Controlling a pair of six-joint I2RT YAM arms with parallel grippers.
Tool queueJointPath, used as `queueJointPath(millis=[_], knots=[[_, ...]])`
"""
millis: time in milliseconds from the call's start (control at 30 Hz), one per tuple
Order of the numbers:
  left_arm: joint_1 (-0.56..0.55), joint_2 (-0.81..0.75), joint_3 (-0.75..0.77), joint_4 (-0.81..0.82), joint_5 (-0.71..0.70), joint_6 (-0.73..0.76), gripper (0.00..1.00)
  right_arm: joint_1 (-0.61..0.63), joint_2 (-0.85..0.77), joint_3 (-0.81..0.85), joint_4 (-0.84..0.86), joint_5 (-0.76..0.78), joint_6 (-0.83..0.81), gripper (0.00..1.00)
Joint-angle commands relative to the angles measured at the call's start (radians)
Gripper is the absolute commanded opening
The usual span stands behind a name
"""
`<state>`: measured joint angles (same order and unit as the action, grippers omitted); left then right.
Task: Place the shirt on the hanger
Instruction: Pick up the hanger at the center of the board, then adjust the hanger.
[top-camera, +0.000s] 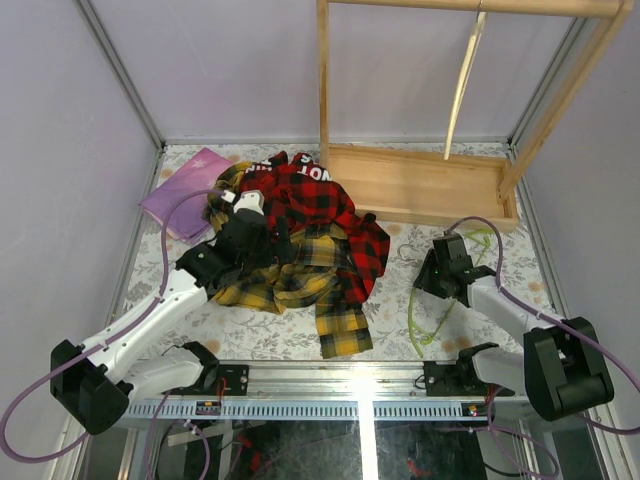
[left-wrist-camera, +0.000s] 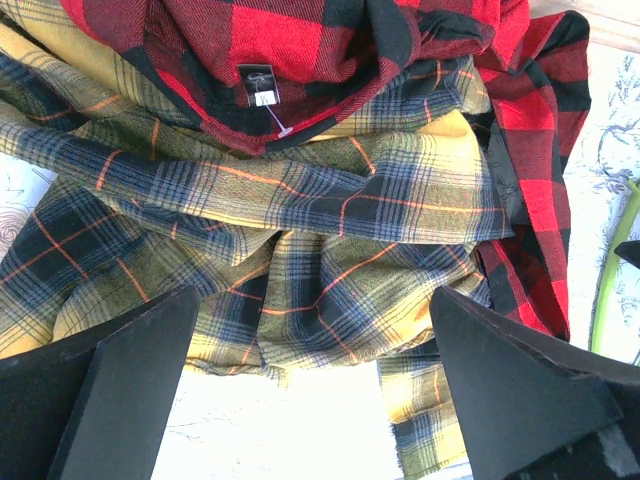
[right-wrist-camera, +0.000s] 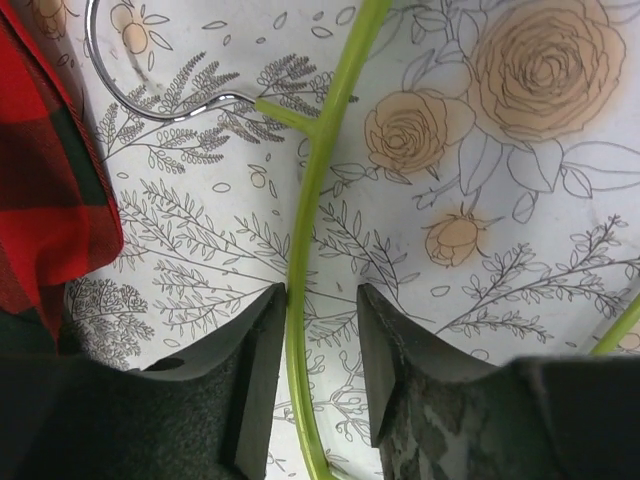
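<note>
The yellow-and-black plaid shirt (top-camera: 300, 280) lies crumpled at the table's middle, partly under a red-and-black plaid garment (top-camera: 320, 205). My left gripper (top-camera: 268, 250) hovers well above the shirt (left-wrist-camera: 330, 200), jaws wide open and empty (left-wrist-camera: 312, 300). The pale yellow-green hanger (top-camera: 420, 315) lies flat on the floral cloth at the right. In the right wrist view its thin rod (right-wrist-camera: 310, 200) runs between my right gripper's (right-wrist-camera: 321, 292) fingers. It touches the left finger, with a gap to the right one. Its silver hook (right-wrist-camera: 130, 100) curves at top left. My right gripper (top-camera: 436, 272) is open.
A wooden rack (top-camera: 420, 185) stands at the back right with a cream curved hanger (top-camera: 462, 85) hanging from its top bar. A purple folder (top-camera: 185, 190) lies at the back left. The red garment's edge (right-wrist-camera: 50, 190) lies just left of my right gripper.
</note>
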<state>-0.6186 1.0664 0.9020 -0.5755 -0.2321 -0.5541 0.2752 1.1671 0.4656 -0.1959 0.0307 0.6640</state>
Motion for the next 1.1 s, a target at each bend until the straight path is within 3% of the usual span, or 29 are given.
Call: queueJointPath(millis=[0, 300, 433, 567, 733, 867, 1067], knots=[[0.01, -0.019, -0.012, 0.048, -0.001, -0.013, 1.0, 0.038, 0.058, 0.032, 0.0, 0.112, 0.004, 0.39], [0.011, -0.015, -0.004, 0.046, -0.002, -0.007, 1.0, 0.099, 0.089, 0.028, -0.009, 0.191, 0.032, 0.14], [0.01, -0.04, -0.011, 0.062, 0.002, 0.0, 1.0, 0.099, -0.076, 0.013, -0.061, 0.259, 0.056, 0.01], [0.011, -0.1, -0.029, 0.133, 0.034, 0.046, 1.0, 0.099, -0.271, 0.045, -0.153, 0.259, 0.071, 0.0], [0.011, -0.198, -0.068, 0.294, 0.099, 0.18, 1.0, 0.1, -0.451, 0.072, -0.145, 0.041, 0.095, 0.0], [0.01, -0.288, -0.139, 0.48, 0.139, 0.349, 1.0, 0.101, -0.485, 0.094, -0.087, -0.199, 0.149, 0.0], [0.01, -0.347, -0.163, 0.627, 0.4, 0.705, 1.0, 0.102, -0.46, 0.147, 0.108, -0.551, 0.249, 0.0]])
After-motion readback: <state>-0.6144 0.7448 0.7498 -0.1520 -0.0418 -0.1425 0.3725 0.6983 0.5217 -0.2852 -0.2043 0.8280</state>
